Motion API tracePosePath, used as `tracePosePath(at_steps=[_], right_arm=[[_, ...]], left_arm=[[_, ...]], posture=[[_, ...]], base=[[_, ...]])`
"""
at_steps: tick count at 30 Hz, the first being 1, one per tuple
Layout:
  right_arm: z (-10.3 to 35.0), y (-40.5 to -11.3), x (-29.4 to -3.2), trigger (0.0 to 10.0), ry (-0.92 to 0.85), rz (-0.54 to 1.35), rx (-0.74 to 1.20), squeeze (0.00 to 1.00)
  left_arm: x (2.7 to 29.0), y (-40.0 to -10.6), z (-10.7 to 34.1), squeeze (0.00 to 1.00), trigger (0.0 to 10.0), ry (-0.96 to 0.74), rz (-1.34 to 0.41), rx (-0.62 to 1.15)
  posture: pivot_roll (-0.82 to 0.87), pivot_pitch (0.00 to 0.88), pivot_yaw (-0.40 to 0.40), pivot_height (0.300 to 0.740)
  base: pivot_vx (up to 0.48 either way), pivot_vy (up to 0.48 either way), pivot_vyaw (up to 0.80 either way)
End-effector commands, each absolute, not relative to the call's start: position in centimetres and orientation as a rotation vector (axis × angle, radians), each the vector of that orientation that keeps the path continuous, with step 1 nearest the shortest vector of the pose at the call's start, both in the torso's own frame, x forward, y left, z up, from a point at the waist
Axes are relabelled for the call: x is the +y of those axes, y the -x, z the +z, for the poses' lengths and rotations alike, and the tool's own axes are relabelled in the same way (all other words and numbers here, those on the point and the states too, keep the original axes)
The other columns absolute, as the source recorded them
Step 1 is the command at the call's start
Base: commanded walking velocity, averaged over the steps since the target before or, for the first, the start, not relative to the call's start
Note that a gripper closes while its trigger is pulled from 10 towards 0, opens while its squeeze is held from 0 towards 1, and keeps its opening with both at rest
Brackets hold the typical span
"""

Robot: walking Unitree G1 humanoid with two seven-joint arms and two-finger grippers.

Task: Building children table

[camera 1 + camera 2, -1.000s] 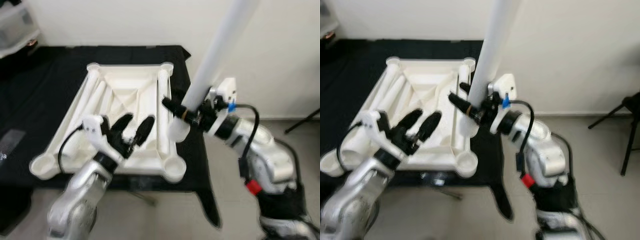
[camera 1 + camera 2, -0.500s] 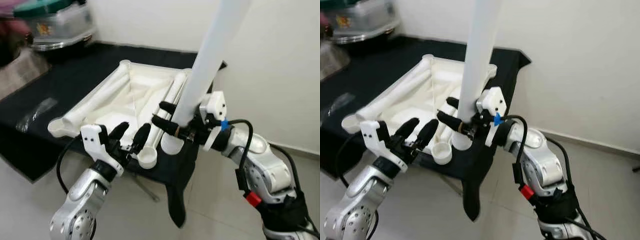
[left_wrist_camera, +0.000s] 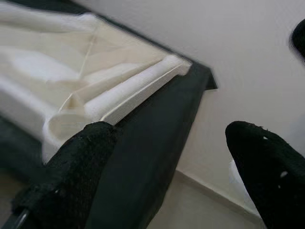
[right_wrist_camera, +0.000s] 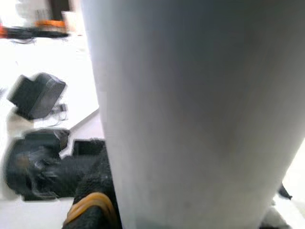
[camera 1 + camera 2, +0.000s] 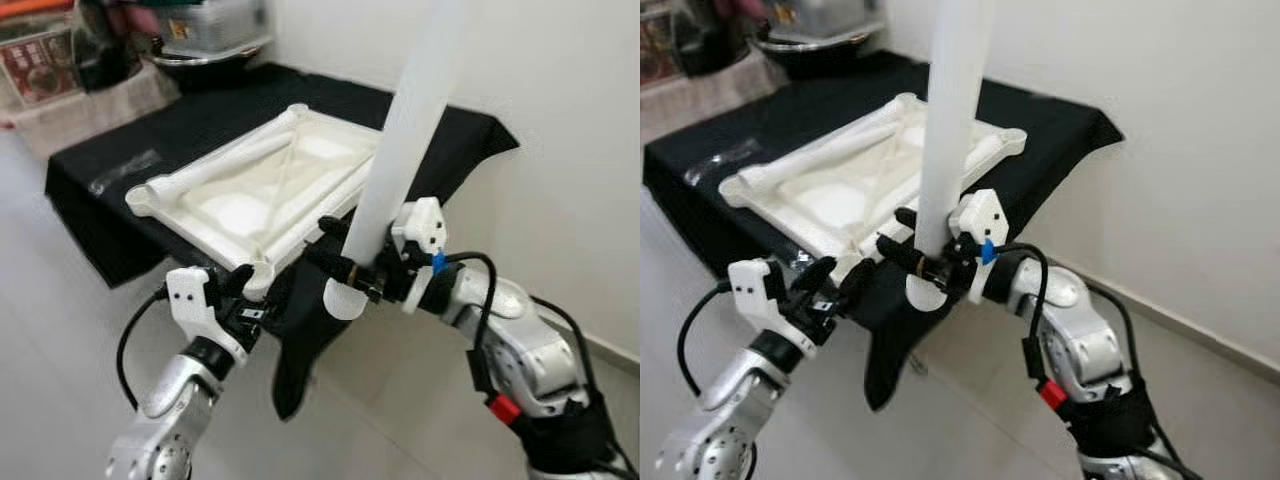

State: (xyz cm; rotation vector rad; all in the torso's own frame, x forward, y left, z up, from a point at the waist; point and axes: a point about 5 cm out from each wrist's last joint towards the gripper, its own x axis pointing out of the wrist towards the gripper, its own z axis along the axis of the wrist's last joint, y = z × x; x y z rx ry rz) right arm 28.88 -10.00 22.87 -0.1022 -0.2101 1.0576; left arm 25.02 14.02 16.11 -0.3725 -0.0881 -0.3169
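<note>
The white table leg (image 5: 400, 150) is clamped upright in the right gripper (image 5: 345, 265); the upturned tabletop (image 5: 270, 180) lies at ten o'clock from it, its near corner socket beside the spread-open left gripper (image 5: 240, 295).

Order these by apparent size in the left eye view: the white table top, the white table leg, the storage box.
1. White table top.
2. White table leg, held by the right end effector; nearer the camera, so unsure.
3. Storage box, partly cropped.
</note>
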Motion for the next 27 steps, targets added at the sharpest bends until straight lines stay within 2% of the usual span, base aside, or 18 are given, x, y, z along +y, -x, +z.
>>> tracePosePath(at_steps=[1,6,15,25,27], right_arm=[[23.0,-28.8,-10.1,10.0,0.117,1.058,-0.226,0.0],[22.7,-28.8,-10.1,10.0,0.128,1.051,-0.218,0.0],[22.0,-29.3,-10.6,10.0,0.15,1.003,-0.199,0.0],[20.7,-29.9,-11.2,10.0,0.183,0.931,-0.156,0.0],[20.1,-30.2,-11.4,10.0,0.203,0.861,-0.145,0.0]], left_arm=[[14.1,-25.0,16.2,0.0,10.0,0.355,-0.304,-0.096],[13.9,-24.9,15.7,0.0,10.0,0.317,-0.282,-0.08],[14.4,-25.2,14.3,0.0,10.0,0.212,-0.162,-0.022],[13.9,-25.2,13.7,0.0,10.0,0.106,-0.172,-0.015],[13.7,-25.3,14.0,0.0,10.0,0.092,-0.193,-0.028]], posture=[[-0.03,0.127,0.019,0.74],[-0.03,0.129,0.019,0.74],[-0.04,0.131,0.018,0.74],[-0.04,0.12,0.021,0.74],[-0.05,0.118,0.024,0.74]], base=[[0.0,-0.48,0.8],[0.0,-0.33,0.8],[0.0,0.0,0.8],[0.0,0.0,0.8],[0.0,0.0,0.8]])
